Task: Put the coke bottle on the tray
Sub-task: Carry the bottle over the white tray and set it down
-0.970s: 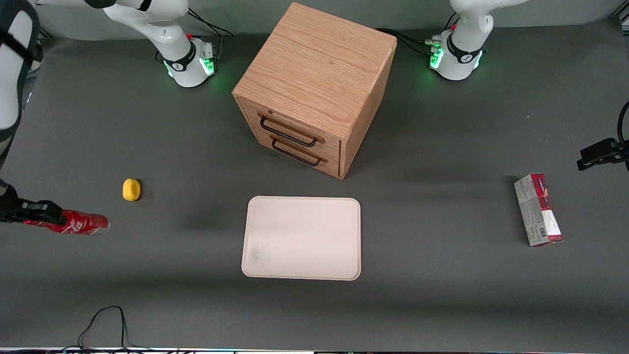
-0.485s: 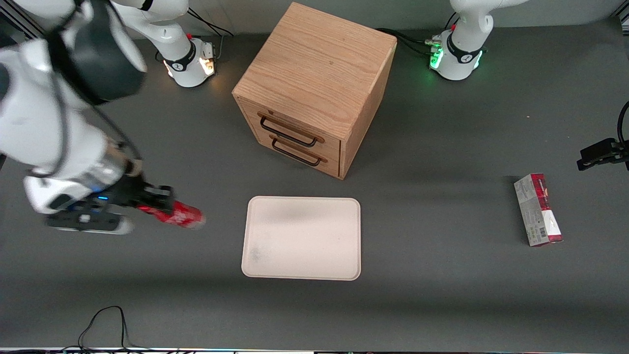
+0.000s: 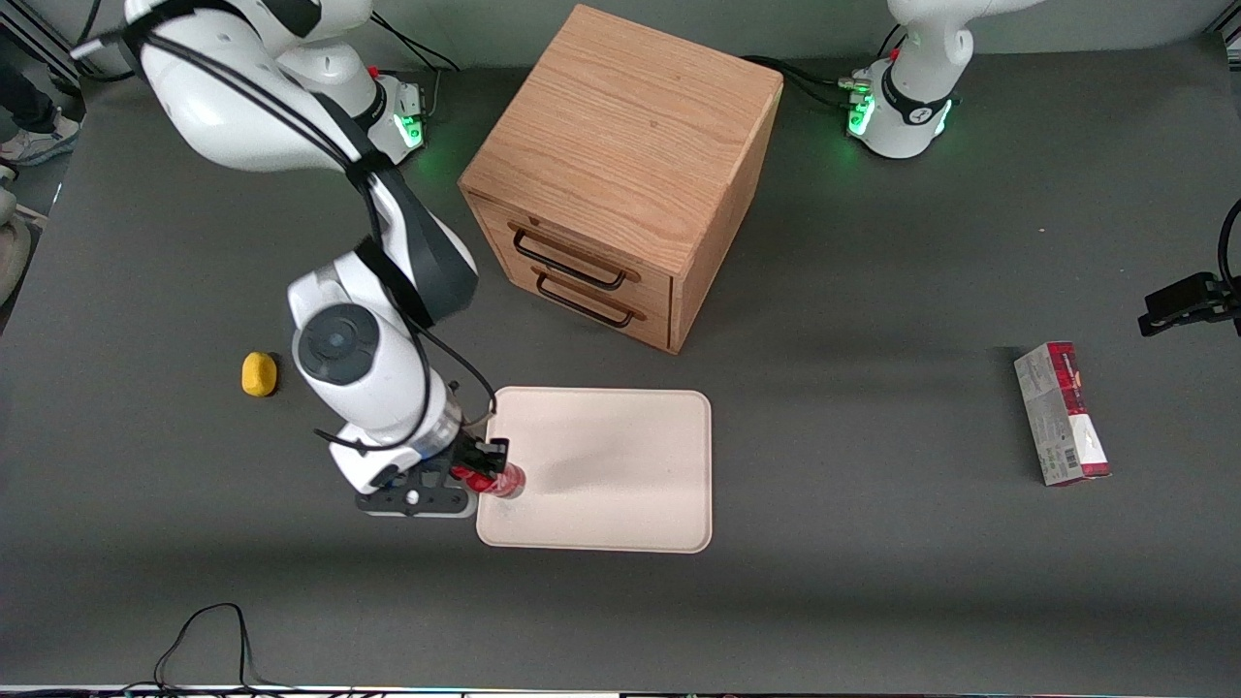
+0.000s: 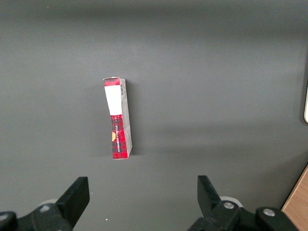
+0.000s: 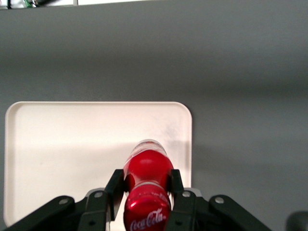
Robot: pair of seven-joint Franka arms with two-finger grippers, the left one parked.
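The red coke bottle [image 3: 496, 479] is held in my right gripper [image 3: 483, 467], whose fingers are shut on its body. It hangs over the edge of the cream-white tray [image 3: 620, 456] at the tray's end nearest the working arm. In the right wrist view the bottle [image 5: 147, 185] sits between the two black fingers [image 5: 114, 185], its silvery base pointing down at the tray [image 5: 72, 144], with white script lettering showing. I cannot tell whether the bottle touches the tray.
A wooden two-drawer cabinet [image 3: 620, 165] stands farther from the front camera than the tray. A yellow lump [image 3: 259, 374] lies toward the working arm's end. A red-and-grey carton [image 3: 1062, 414] lies toward the parked arm's end, also in the left wrist view [image 4: 118, 118].
My right arm has carried the bottle from the working arm's end of the table, past the yellow lump, to over the tray's edge. The bottle has turned from lying sideways to pointing down.
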